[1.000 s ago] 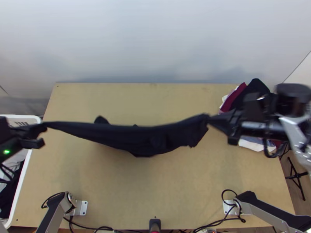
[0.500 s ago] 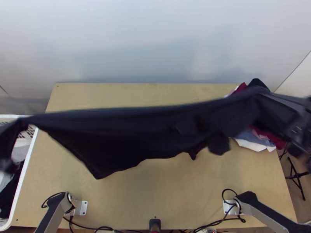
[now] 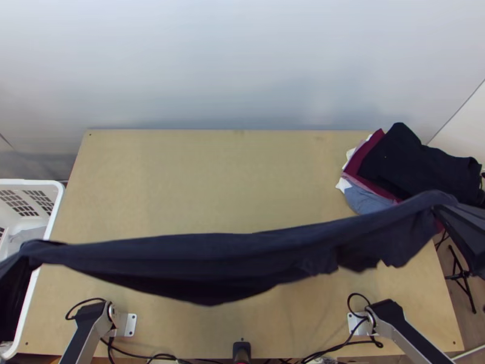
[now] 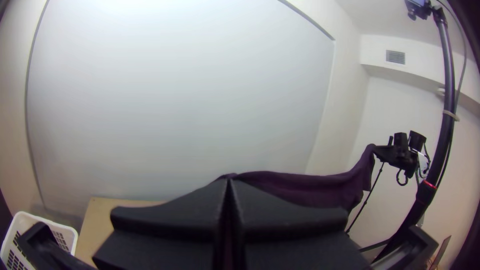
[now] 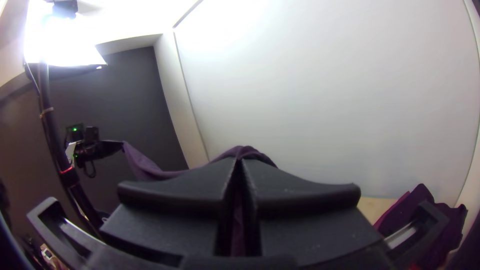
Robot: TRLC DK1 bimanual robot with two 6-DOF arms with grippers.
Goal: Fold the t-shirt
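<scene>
Left hand: two fingers pressed nearly together on one upper part of the cloth; a purple-looking fold emerges at the tips.
Right hand: two fingers likewise closed up, gripping the cloth at the opposite end.
T-shirt: dark blue in the top view; suspended between both hands as a long band, bunched at each grip, with slack along the middle. Lower edge dips to a blunt point left of centre and hangs ragged toward the right. Which seams or corners are held cannot be told.
Desk: light wood; lies beneath the suspended cloth.
Clothes pile: black, dark red and blue-grey garments at the far right corner of the desk.
Basket: white, slotted, beside the left edge of the desk.
Step in hand: judged as opening out and straightening the T-shirt ahead of laying it down; no fold is made.
Next move: lower both hands evenly, keeping light tension, so the body lands flat and square on the desk.
Caution: uneven lowering may tuck the loose edge under; excess pull may slip a grip.
</scene>
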